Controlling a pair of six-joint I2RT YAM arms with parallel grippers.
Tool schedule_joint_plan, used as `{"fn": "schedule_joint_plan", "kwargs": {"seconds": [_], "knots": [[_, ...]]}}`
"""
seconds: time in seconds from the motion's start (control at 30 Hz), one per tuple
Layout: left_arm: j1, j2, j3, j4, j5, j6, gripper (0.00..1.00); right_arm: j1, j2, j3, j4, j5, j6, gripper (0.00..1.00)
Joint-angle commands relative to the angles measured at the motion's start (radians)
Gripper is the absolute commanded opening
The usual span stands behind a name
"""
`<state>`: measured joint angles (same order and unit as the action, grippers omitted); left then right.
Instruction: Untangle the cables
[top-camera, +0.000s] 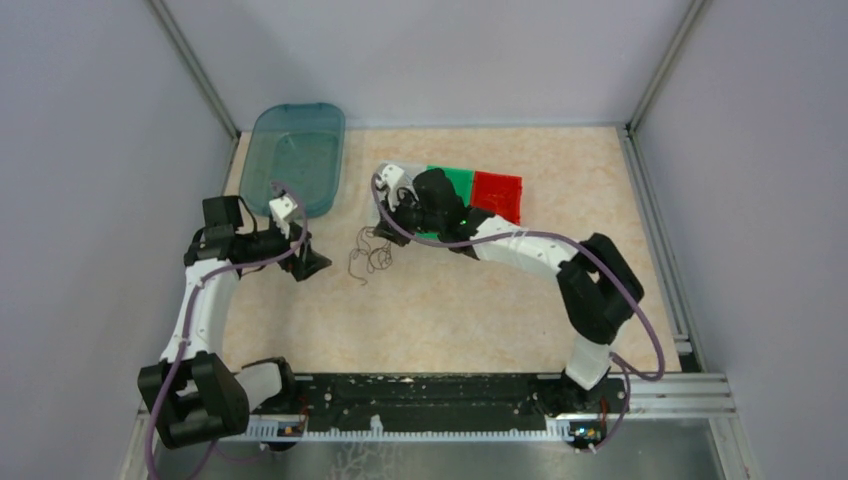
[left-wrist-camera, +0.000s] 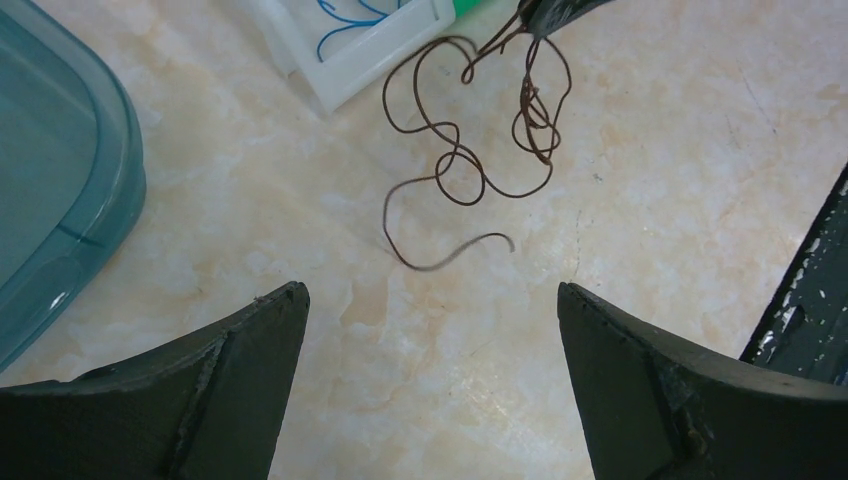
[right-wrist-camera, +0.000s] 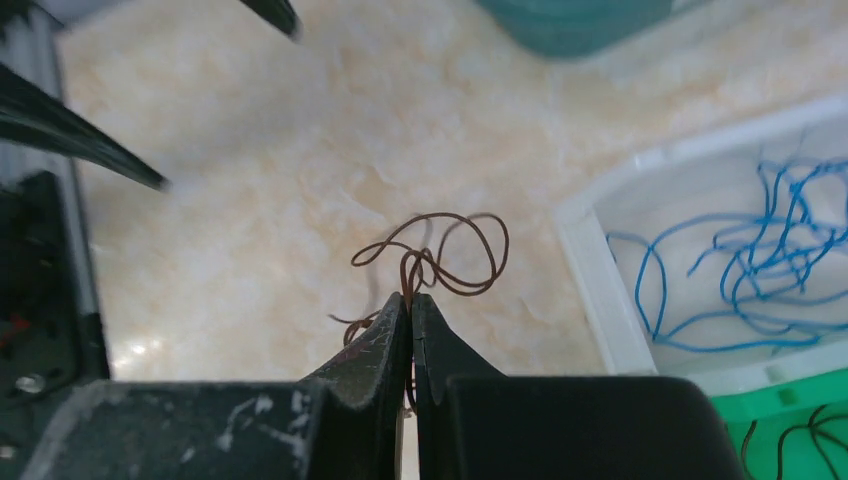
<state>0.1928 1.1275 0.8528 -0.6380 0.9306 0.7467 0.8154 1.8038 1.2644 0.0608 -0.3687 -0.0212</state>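
Brown wire (right-wrist-camera: 412, 268) pinched between the closed tips of the right gripper (right-wrist-camera: 410, 298), left gripper (left-wrist-camera: 430, 288) held wide open nearby, blue wires (right-wrist-camera: 745, 260) laid in a white bin (right-wrist-camera: 590, 260).

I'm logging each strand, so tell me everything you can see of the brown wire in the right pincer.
The brown wire is a hair-thin, dark brown strand, flexible-looking, curled into several overlapping loops with a free tail that looks paler. The right pincer is shut on its upper end, and it dangles over the marbled beige table beside the white bin holding blue wires. Whether the tail touches the table cannot be told. The open left pincer is apart from it.
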Motion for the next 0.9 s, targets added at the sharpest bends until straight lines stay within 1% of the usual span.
{"fn": "schedule_joint_plan", "kwargs": {"seconds": [0.0, 0.13, 0.27, 0.4, 0.5, 0.6, 0.67, 0.77, 0.87], "knots": [[0.005, -0.012, 0.017, -0.020, 0.130, 0.036, 1.00, 0.007, -0.189, -0.022, 0.149, -0.125, 0.088, 0.03], [0.001, -0.020, 0.026, 0.004, 0.164, 0.000, 1.00, 0.007, -0.252, -0.057, 0.224, -0.191, 0.181, 0.03], [-0.004, -0.028, 0.031, -0.012, 0.242, -0.007, 1.00, 0.008, -0.285, -0.091, 0.336, -0.252, 0.280, 0.03], [-0.009, -0.066, 0.033, -0.019, 0.325, 0.000, 1.00, 0.007, -0.278, -0.076, 0.388, -0.332, 0.355, 0.03], [-0.010, -0.086, 0.058, -0.043, 0.347, 0.015, 1.00, 0.007, -0.284, -0.079, 0.393, -0.362, 0.368, 0.03], [-0.012, -0.079, 0.086, -0.180, 0.329, 0.193, 0.99, 0.005, -0.288, -0.087, 0.425, -0.403, 0.400, 0.03], [-0.013, -0.058, 0.101, -0.247, 0.322, 0.278, 0.98, 0.005, -0.285, -0.097, 0.492, -0.446, 0.453, 0.04], [-0.013, -0.026, 0.135, -0.347, 0.355, 0.360, 0.94, 0.005, -0.278, -0.099, 0.580, -0.506, 0.548, 0.04], [-0.013, -0.024, 0.167, -0.409, 0.407, 0.409, 0.88, 0.005, -0.277, -0.102, 0.641, -0.542, 0.599, 0.04]]}}
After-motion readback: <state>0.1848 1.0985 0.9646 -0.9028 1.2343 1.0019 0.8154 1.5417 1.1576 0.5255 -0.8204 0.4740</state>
